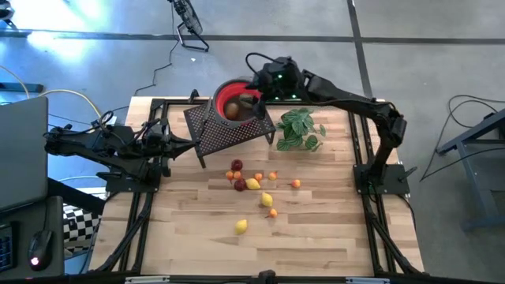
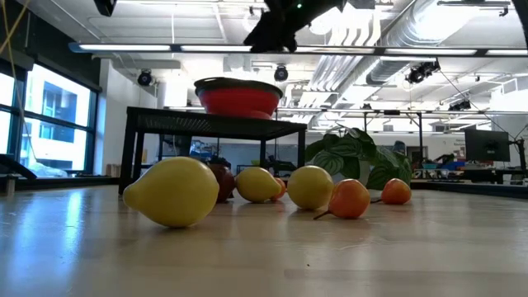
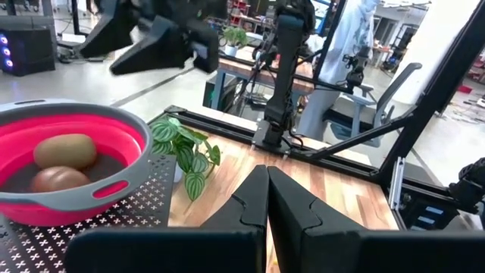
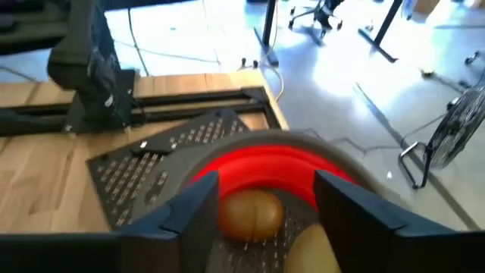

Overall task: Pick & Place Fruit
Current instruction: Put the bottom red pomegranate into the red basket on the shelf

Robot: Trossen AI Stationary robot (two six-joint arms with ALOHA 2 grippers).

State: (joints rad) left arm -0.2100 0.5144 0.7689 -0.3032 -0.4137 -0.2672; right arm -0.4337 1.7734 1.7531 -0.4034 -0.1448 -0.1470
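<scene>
A red collapsible bowl [image 1: 229,93] with a grey rim stands on a black perforated rack [image 1: 229,132] at the table's far side. Two brownish oval fruits [image 3: 64,150] [image 3: 57,180] lie in it. My right gripper [image 4: 265,220] hovers open above the bowl, its fingers apart over a brown fruit [image 4: 250,216] that lies on the bowl's floor. More fruit rests on the table's middle: yellow lemons [image 1: 252,184] [image 1: 241,226], small orange balls [image 1: 296,184] and dark red ones [image 1: 237,165]. My left gripper [image 3: 267,201] waits shut at the table's left, beside the rack.
A green leafy plant [image 1: 300,130] stands right of the rack, close under my right arm. The rack stands on legs [image 2: 128,157] above the tabletop. Black frame rails [image 1: 367,150] run along the table's left and right sides. Bare wood lies toward the near edge [image 1: 316,244].
</scene>
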